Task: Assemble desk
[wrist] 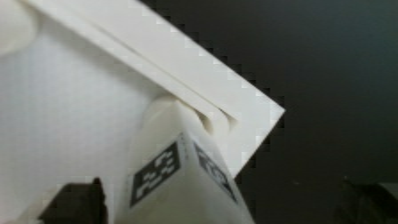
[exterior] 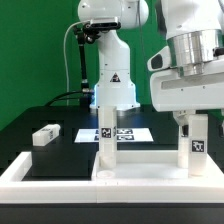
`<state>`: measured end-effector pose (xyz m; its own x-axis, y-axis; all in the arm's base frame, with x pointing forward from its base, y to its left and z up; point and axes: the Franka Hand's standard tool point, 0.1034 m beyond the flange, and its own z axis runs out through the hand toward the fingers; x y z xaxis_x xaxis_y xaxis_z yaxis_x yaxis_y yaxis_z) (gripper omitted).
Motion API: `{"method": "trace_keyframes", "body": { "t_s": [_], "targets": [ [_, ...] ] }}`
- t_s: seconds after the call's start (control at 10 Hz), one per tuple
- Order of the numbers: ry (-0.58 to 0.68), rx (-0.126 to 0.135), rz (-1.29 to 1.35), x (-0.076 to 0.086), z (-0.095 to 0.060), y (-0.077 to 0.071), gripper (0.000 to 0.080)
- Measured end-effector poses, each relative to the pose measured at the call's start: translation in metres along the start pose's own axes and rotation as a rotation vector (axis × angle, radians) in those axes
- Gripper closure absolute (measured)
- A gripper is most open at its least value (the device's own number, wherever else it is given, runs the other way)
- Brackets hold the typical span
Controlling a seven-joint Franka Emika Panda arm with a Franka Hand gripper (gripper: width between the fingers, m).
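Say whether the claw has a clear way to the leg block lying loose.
Likely yes: the leg block lies alone on the black table, nothing above it; the claw looks open.

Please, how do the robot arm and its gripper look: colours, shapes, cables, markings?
The arm is white with rounded joints, a black cable beside its base, and a dark triangular mark. The gripper is a white boxy block with dark fingertips.

ext cam: low, about tabletop [exterior: 40, 112] height, facing the arm base [exterior: 112, 85] head-on, slab [exterior: 150, 162] close in foreground | wrist cam: looks down between the fingers [wrist: 71, 203], very tight on one slab corner | overlap: that corner plus the tagged leg [exterior: 197, 143] standing on it, rest is ext-only
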<state>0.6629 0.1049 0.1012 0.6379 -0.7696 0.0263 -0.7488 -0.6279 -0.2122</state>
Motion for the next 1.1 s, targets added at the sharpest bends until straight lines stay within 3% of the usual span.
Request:
{"method": "trace_keyframes", "body": {
  "t_s": [0.2, 0.4, 0.6, 0.7, 0.8, 1.0, 1.1],
  "targets": [
    [-0.011, -0.068, -0.417, 0.008, -0.009, -0.004, 0.015],
    [0.001, -0.06, -0.306, 0.009, -0.007, -0.003, 0.015],
    [0.003, -0.059, -0.226, 0.009, -0.007, -0.003, 0.0395],
    [0.003, -0.066, -0.178, 0.01, -0.006, 0.0, 0.0395],
    [0.006, -0.069, -0.079, 0.011, -0.006, 0.002, 0.0492],
    [0.007, -0.077, 0.113, 0.012, -0.005, 0.004, 0.0492],
    [0.001, -0.094, 0.262, 0.015, -0.005, 0.005, 0.0495]
  ]
}}
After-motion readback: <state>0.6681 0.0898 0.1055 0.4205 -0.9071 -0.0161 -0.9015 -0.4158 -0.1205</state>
